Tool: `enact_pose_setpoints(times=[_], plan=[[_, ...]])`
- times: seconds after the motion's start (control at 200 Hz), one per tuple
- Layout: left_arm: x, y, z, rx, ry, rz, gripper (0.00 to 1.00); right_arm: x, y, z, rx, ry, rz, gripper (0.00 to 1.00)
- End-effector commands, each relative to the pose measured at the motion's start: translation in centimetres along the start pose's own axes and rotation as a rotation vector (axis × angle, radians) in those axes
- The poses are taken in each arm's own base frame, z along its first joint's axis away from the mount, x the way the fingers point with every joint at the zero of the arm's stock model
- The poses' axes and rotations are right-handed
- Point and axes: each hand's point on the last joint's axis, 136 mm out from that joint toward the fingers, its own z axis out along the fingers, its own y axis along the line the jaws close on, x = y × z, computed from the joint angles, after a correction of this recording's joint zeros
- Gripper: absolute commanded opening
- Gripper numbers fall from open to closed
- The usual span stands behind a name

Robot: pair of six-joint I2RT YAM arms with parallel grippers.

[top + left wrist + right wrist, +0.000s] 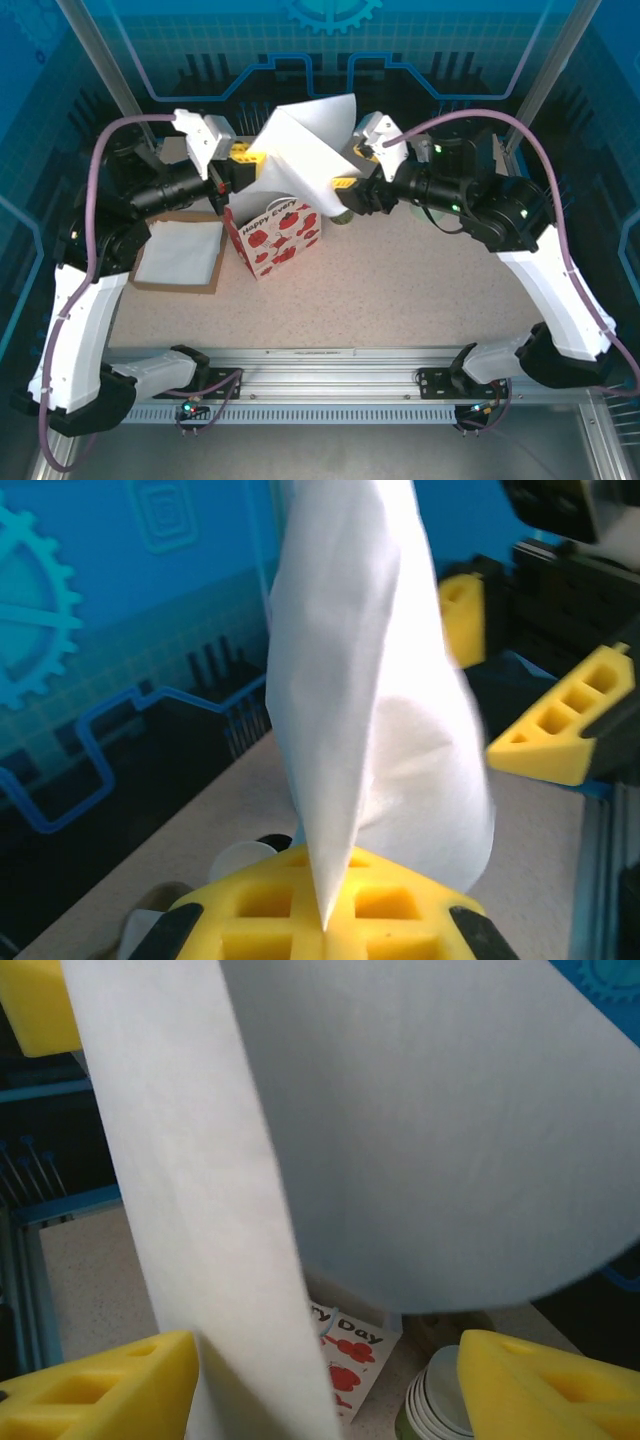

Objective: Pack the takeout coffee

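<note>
Two-fingered left gripper (325, 925) pinches the limp sheet (380, 730); right gripper (325, 1385) gapes around it. The coffee, likely crushable, wants a gentle mid-wall hold.

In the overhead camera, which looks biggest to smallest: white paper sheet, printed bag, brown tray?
Largest: white paper sheet (raised nearer the camera); then brown tray and printed bag, too alike to rank.

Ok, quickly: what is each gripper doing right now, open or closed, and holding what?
Left gripper: closed on the white paper sheet.
Right gripper: open, fingers apart on either side of the sheet, not gripping it.
</note>
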Motion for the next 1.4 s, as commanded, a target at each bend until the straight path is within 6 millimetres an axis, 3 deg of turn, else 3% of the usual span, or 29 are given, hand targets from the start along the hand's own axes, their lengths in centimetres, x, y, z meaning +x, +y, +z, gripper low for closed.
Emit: enact_pose_setpoints(times=[0.0, 0.095, 0.175, 0.3, 0.525, 0.845, 1.391], plan=[[-1.0, 1.9, -0.7, -0.125, -0.011, -0.052, 0.0, -1.0, -1.6, -1.5, 0.091, -0.063, 0.027, 0.71], [-1.3, 2.8, -1.0, -0.181, -0.009, -0.05, 0.0, -0.7, -1.6, -1.6, 0.096, -0.058, 0.033, 0.72], [-0.9, 4.7, -1.2, -0.286, 0.021, -0.055, 0.0, -0.4, -1.7, -1.5, 0.1, -0.051, 0.035, 0.72], [1.0, 7.4, -1.4, -0.419, 0.123, -0.069, 0.0, 0.2, -1.6, -1.0, 0.097, -0.035, 0.039, 0.73], [5.2, 9.5, -0.7, -0.492, 0.302, -0.136, 0.0, 0.9, -1.8, -0.5, 0.106, -0.014, 0.04, 0.74], [9.5, 9.1, -0.6, -0.46, 0.473, -0.215, 0.0, 1.6, -1.8, 0.5, 0.101, 0.011, 0.041, 0.74], [14.9, 12.9, 0.1, -0.608, 0.689, -0.261, 0.0, 2.7, -1.4, 1.7, 0.077, 0.04, 0.057, 0.75]])
